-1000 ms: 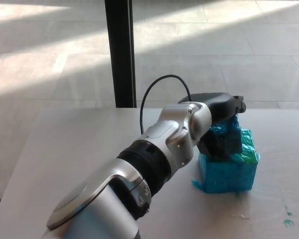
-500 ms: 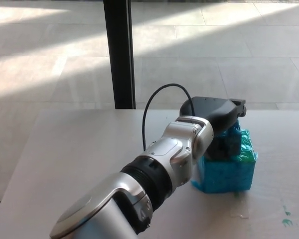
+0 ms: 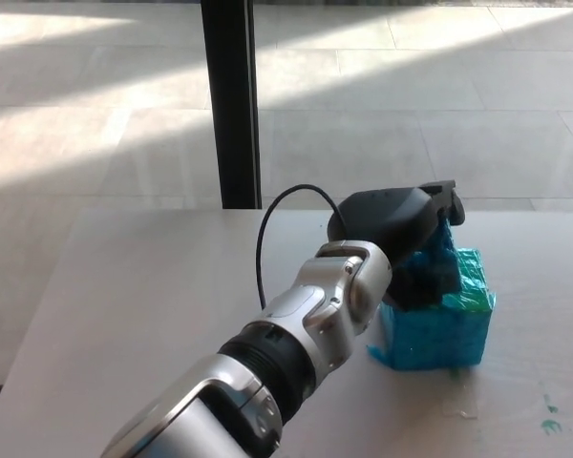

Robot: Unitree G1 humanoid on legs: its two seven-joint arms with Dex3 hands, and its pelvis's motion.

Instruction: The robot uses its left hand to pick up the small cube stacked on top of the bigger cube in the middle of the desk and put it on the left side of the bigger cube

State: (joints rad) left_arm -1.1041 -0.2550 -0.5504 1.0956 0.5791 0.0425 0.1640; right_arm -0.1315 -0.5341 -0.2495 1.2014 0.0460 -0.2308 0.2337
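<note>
- The desk (image 3: 124,286), pale and matte, was seen filling the lower part of the head view, with a sunlit tiled floor (image 3: 95,105) beyond its far edge.
- A dark upright post (image 3: 229,100) was seen standing on the floor behind the desk, left of centre.
- The left arm (image 3: 296,334), silver with black joints, was seen reaching from the lower left up toward the right, and a thin black cable (image 3: 267,239) was looped above its wrist.
- The left hand (image 3: 401,239) was placed on top of the cubes, its black shell covering most of the small cube (image 3: 437,256).
- The black fingers (image 3: 420,281) were wrapped down around the small cube, which appeared to be clasped between them.
- The small cube, teal in colour, was only partly shown; it sat at the top of the bigger cube (image 3: 439,334), and whether the 2 were touching or slightly apart could not be told.
- The bigger cube, also teal and wrapped in glossy tape, rested on the desk right of centre.
- A few teal flecks (image 3: 552,420) were seen on the desk at the lower right.
- The right hand was not shown.
</note>
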